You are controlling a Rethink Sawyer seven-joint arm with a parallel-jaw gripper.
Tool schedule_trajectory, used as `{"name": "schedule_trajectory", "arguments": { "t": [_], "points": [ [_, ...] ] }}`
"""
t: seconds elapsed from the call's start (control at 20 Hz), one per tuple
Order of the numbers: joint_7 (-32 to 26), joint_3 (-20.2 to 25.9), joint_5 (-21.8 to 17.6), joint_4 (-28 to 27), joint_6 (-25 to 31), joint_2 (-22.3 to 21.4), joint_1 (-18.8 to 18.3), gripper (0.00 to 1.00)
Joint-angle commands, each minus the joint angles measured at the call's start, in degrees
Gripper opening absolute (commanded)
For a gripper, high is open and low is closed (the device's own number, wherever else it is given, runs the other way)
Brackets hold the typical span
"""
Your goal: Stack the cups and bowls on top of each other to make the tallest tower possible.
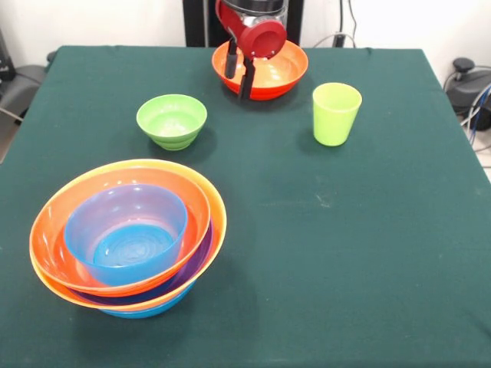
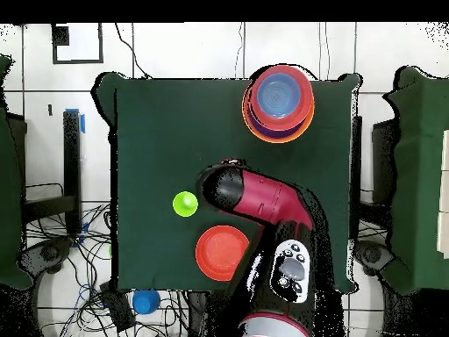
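Hanging over bare table — end effector (image 1: 238, 75) open; tower (image 1: 128, 236) near table edge.

A dark green table (image 1: 368, 253) stands on white tiled floor (image 2: 175, 48) strewn with cables (image 2: 66, 254).

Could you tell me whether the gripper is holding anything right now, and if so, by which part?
Nothing is held. The gripper hangs open over bare table, its fingers gripping nothing that shows; the cup stands untouched.

cup (image 1: 336, 113) lime green | small bowl (image 1: 172, 120) lime | tower (image 1: 128, 236) orange, blue (purple rim) | table (image 1: 345, 253) dark green
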Motion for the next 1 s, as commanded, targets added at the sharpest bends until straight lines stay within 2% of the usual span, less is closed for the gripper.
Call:
{"name": "schedule_trajectory", "arguments": {
  "t": [0.05,0.9,1.0],
  "points": [
    [11.88,2.39,3.13,8.91,-5.55,1.98,2.31,1.0],
    [10.04,5.06,6.54,14.16,-18.46,6.66,0.15,1.0],
    [9.94,4.91,7.0,14.08,-18.36,6.76,0.38,1.0]
  ]
}}
